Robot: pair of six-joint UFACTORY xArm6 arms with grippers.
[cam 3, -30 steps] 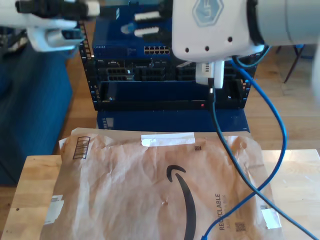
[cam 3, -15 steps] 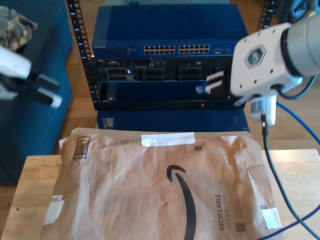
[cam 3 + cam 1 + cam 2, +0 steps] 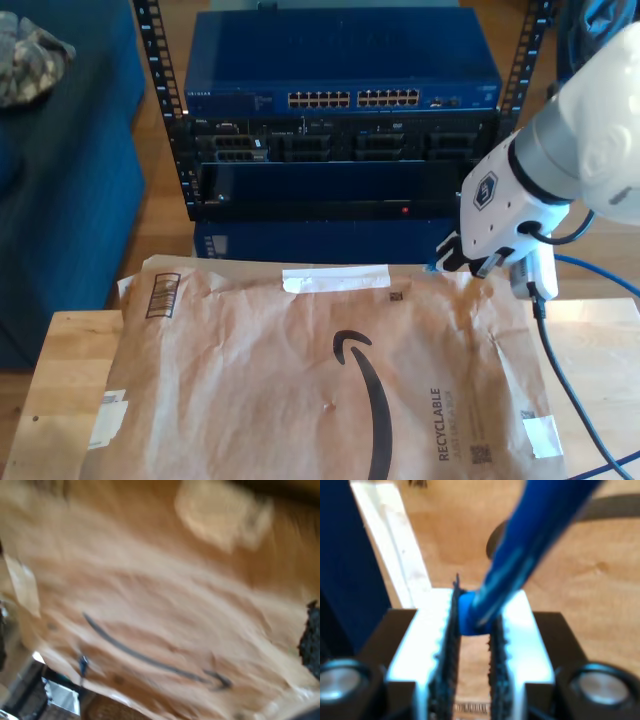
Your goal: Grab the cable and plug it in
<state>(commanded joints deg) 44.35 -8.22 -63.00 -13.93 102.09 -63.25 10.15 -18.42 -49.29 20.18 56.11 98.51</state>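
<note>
My second hand [image 3: 472, 630] is pinching the blue-booted plug of the cable [image 3: 530, 545] between its two serrated fingers [image 3: 520, 645], which are pressing close together on the boot. From the plug, the cable is rising out of the hand, blurred by nearness to the camera. In the exterior view, my second hand [image 3: 452, 262] is hanging at the far edge of the paper mailer [image 3: 320, 380], on the exterior view's right, with the white arm [image 3: 560, 160] sloping up behind it. A blue length of the cable [image 3: 600, 266] is running out from behind the hand and another stretch is crossing the table [image 3: 600, 350] beside the mailer; a dark cable [image 3: 560, 380] is dropping from the wrist alongside it. The mailer is lying flat on the table, its printed curved arrow facing up. Beyond the mailer's far edge, the blue network switch [image 3: 340, 70] is sitting in the rack [image 3: 180, 140], its row of ports facing the mailer.

My first hand is open and empty, above the table. Its wrist view is showing the mailer [image 3: 150, 595], heavily blurred.
</note>
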